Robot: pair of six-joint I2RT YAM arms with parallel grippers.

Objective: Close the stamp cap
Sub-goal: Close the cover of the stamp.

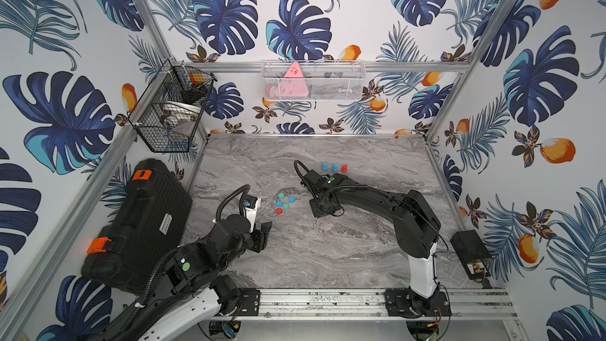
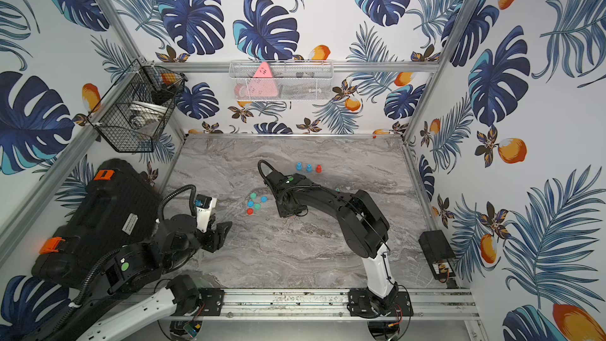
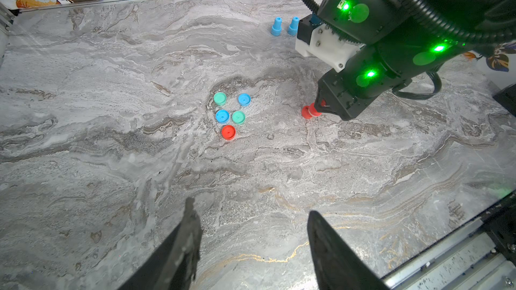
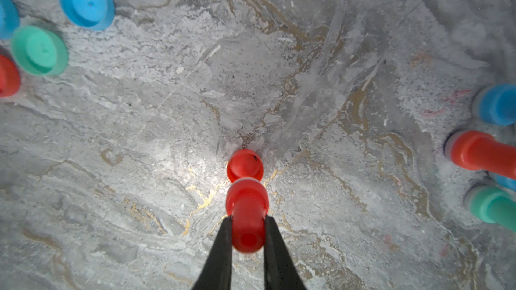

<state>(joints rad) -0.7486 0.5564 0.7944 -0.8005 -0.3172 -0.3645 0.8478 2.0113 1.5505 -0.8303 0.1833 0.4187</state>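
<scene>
pinching the red stamp (image 4: 247,199) by its narrow handle, the right pincer (image 4: 247,218) is clenched on it from both sides. that leaves the wider base free to meet the red cap (image 4: 245,164), which sits on the marble surface (image 3: 111,163) directly under it. the stamp's pale base ring touches the cap's rim, so i judge the step in hand to be the press that seats the cap. whether the stamp stands square to the cap, or the cap has snapped fully home, i cannot tell. gripping high on the handle makes sense: the fingers clear the cap, and the surface serves as the backing to push against, so no second pincer has to steady anything. the left pincer (image 3: 251,209) is released and carries nothing. it hovers low over bare surface on its own side, well apart from the work, probably to keep out of the right arm's way. the loose caps (image 3: 222,116), two green, two blue and one red, lie in a tight cluster between the two arms, near the pressing spot, likely so each is a short reach away. other stamps (image 1: 334,167) stand in a row toward the far edge, beside the right wrist, and i cannot tell whether those are capped. the risk i see is an off-centre push sliding the cap sideways on the smooth marble instead of closing it.
</scene>
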